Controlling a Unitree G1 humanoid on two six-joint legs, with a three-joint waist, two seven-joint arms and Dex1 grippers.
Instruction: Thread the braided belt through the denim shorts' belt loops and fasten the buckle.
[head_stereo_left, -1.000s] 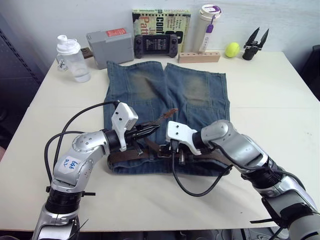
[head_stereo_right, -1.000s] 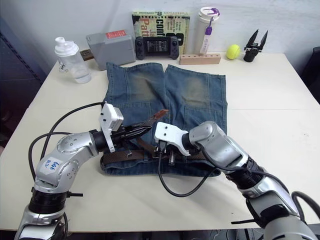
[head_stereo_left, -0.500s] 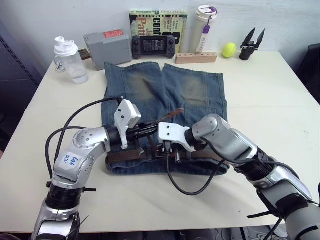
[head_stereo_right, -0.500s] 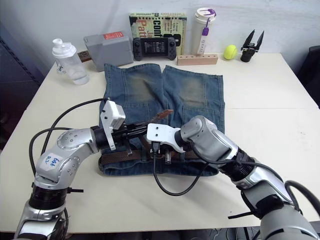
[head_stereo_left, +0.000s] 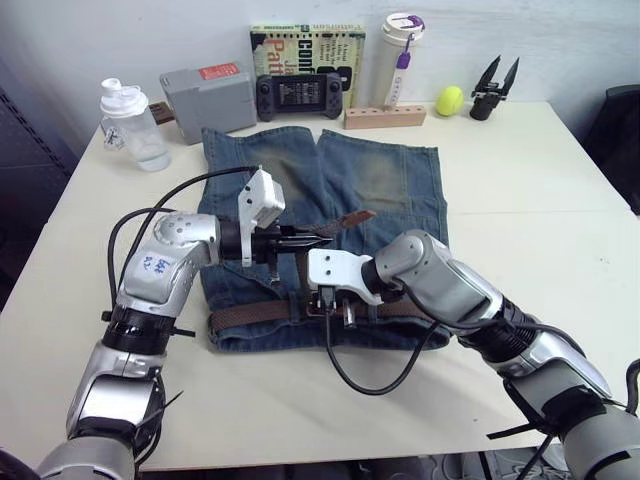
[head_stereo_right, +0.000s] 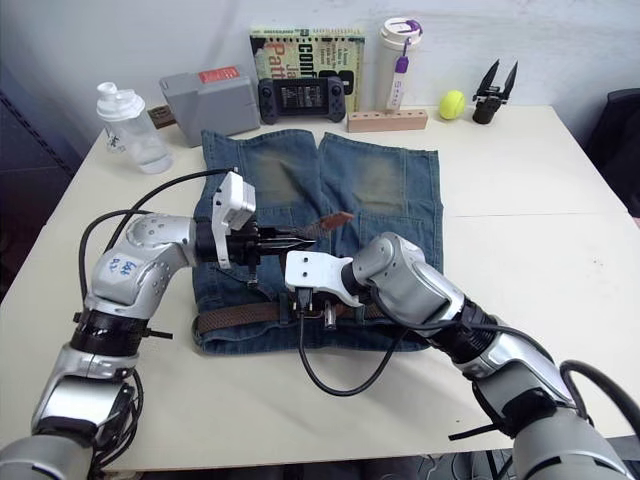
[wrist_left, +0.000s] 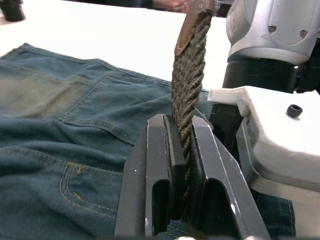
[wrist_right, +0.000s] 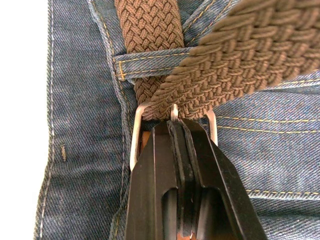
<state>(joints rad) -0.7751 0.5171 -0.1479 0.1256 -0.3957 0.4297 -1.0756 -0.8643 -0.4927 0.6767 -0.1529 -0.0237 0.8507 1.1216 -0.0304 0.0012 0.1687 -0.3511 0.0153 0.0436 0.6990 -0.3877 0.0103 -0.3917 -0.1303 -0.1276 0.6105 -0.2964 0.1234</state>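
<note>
Shaker bottle (head_stereo_left: 128, 122): stands near the worktop's far left corner, just beside a grey box (head_stereo_left: 206, 90).
Denim shorts (head_stereo_left: 395, 180): lie flat on the worktop (head_stereo_left: 540, 210), legs toward the far edge, waistband toward the near edge.
Left gripper (head_stereo_left: 310, 237): pinched tight on the braided belt (wrist_left: 189, 90) — it holds the free end, tan tip up, lifted off the cloth.
Belt loops (wrist_right: 150, 62): one crosses the belt just beside the buckle; the belt passes under it along the waistband.
Buckle (wrist_right: 172, 117): silvery frame on the waistband, the belt drawn through it.
Right gripper (wrist_right: 175, 131): fingers closed together, tips pressing at the buckle's prong.
Far edge, to the right: a game controller (head_stereo_left: 300, 93), a wooden block (head_stereo_left: 385, 117), a yellow ball (head_stereo_left: 449, 100).
</note>
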